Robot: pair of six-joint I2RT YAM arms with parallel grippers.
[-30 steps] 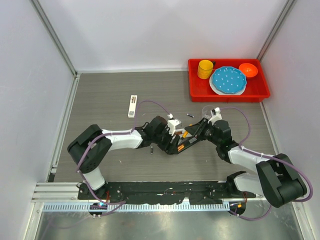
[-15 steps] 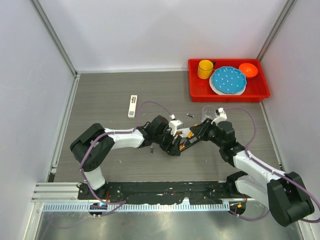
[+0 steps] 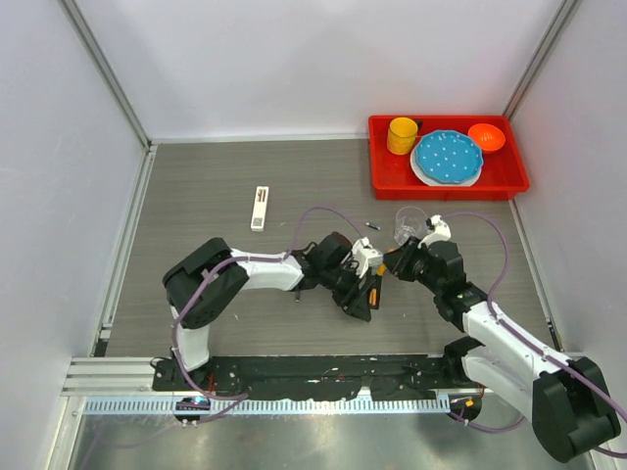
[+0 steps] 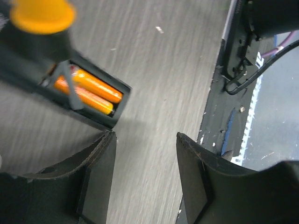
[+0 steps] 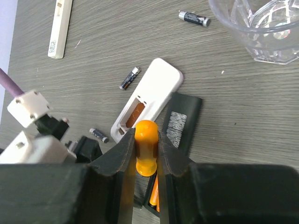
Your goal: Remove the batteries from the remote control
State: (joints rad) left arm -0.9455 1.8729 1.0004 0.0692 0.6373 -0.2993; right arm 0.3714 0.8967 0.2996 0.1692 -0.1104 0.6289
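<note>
The black remote control (image 4: 100,119) lies with its compartment open and two orange batteries (image 4: 93,86) side by side in it. My right gripper (image 5: 146,135) is shut on the orange handle of a screwdriver (image 5: 146,154), directly above that compartment. The screwdriver's grey shaft (image 4: 70,88) reaches down across the batteries. My left gripper (image 4: 145,136) is open on bare table just beyond the remote's end, with nothing between its fingers. From above, the left gripper (image 3: 364,297) and right gripper (image 3: 392,262) meet at mid-table.
A white remote (image 5: 149,95) with an empty open compartment lies beside the black remote (image 5: 182,121). Loose dark batteries (image 5: 129,78) (image 5: 194,18) (image 5: 99,135) are scattered around. A clear cup (image 3: 407,225), a slim white remote (image 3: 259,208) and a red tray (image 3: 446,192) of dishes stand further back.
My left arm has stretched to the right, bringing its gripper to the near end of the black remote with the jaws slightly narrower. The right gripper has shifted a little right, still holding the screwdriver.
</note>
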